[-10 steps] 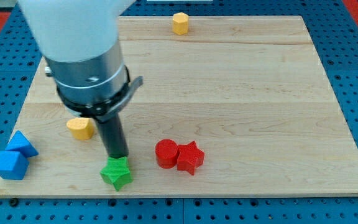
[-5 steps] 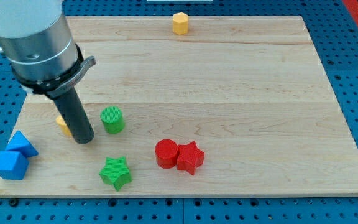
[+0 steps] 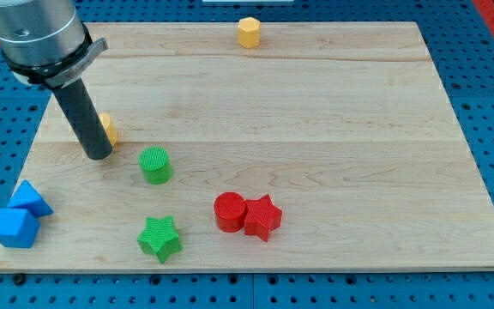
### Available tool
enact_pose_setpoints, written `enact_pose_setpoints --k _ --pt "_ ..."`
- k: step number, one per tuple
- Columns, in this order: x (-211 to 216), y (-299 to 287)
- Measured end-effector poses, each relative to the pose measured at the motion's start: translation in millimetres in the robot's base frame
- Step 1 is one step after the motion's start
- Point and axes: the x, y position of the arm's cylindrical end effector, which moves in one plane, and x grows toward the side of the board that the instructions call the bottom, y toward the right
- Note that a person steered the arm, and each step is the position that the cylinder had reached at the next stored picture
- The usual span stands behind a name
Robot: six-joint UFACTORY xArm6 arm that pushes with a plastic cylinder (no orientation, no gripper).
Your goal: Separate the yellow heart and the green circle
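Note:
The yellow heart [image 3: 107,129] lies near the board's left side, mostly hidden behind my rod. My tip [image 3: 98,155] rests on the board just to the left of and below the heart, touching it. The green circle [image 3: 154,165] stands to the right of and below the tip, a short gap away from the heart.
A green star [image 3: 161,238] lies near the bottom edge. A red circle [image 3: 228,211] and a red star [image 3: 262,217] touch each other right of it. Two blue blocks [image 3: 21,215] sit at the bottom left corner. A yellow hexagon [image 3: 248,32] is at the top edge.
My tip moved up and slightly left, pushing the yellow heart upward, away from the green circle. The green circle stayed in place.

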Motion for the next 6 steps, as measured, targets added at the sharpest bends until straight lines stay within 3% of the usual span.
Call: enact_pose_setpoints --k 1,6 --pt "-4 29" --pt "-45 17"
